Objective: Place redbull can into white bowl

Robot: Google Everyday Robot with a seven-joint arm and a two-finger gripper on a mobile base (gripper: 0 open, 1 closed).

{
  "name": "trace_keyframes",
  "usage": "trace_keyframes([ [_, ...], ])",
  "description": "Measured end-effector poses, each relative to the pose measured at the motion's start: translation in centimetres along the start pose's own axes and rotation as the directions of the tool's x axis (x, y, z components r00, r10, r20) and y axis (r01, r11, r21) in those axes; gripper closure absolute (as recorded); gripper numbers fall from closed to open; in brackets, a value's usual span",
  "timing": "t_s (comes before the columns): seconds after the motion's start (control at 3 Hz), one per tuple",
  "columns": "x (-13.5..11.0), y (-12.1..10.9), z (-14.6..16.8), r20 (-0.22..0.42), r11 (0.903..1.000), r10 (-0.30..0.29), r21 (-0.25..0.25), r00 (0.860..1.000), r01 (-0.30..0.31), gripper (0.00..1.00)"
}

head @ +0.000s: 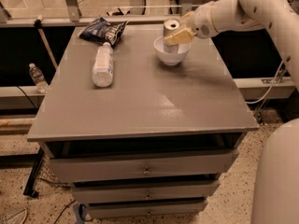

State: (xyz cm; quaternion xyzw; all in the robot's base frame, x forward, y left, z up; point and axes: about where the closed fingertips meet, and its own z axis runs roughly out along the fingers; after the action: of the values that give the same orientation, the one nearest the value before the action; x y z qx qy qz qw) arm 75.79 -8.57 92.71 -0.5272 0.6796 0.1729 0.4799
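Camera view: gripper [175, 34] fingers [181, 35] open to release the slim silver metal redbull can [171, 26] upright inside the round white bowl [172, 56]

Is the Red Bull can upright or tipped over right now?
Upright. The redbull can has its shiny top facing up and its sides vertical, standing in the white bowl as the gripper lets go; its base is hidden.
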Motion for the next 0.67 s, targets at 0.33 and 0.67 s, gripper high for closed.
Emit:
trace_keyframes([
  [0.33, 0.0, 0.16, 0.39, 0.001, 1.0, 0.0, -0.006, 1.0, 0.0, 0.0],
  [0.67, 0.0, 0.16, 0.39, 0.001, 1.0, 0.0, -0.006, 1.0, 0.0, 0.0],
])
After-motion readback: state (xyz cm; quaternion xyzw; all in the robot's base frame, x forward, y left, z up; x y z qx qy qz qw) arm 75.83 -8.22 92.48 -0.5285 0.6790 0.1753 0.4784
